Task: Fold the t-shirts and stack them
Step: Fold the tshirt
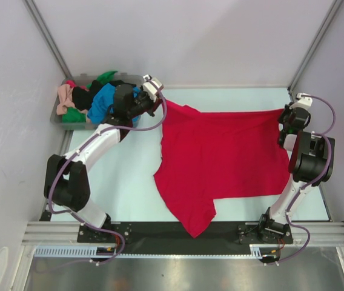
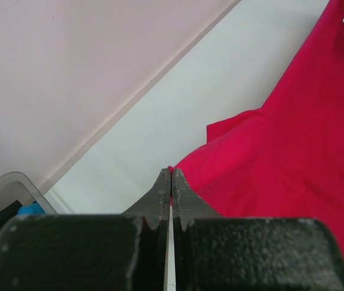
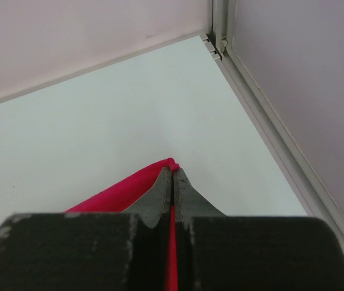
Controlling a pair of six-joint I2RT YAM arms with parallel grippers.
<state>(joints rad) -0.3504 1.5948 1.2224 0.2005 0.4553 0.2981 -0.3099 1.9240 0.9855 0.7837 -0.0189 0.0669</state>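
My left gripper [image 2: 171, 176] has its dark, rough-cast fingers [image 2: 183, 197] pressed together, pinching a corner of the red shirt [image 1: 220, 157]; a sliver of red shows at the tips. My right gripper [image 3: 173, 167] is the same: wedge-shaped fingers closed on the shirt's edge, with a thin red line down the seam between them. The shirt is soft, matte, plain cloth. In the top view it lies spread over the centre and right of the frame, its far edge pulled fairly straight between my two grippers, with light wrinkles near the left one. Its lower left runs down to a rounded point that overlaps the black rail [image 1: 160, 230] at bottom centre. The table [image 1: 123, 176] under it is smooth and pale mint-white. At upper left sits a clear grey plastic bin [image 1: 56, 115] with rounded corners, holding a crumpled heap: blue shirt [image 1: 102, 100], green shirt [image 1: 72, 116], peach-pink shirt [image 1: 65, 94] and black shirt [image 1: 82, 98], all tangled and touching. White walls with metal corner posts stand behind.
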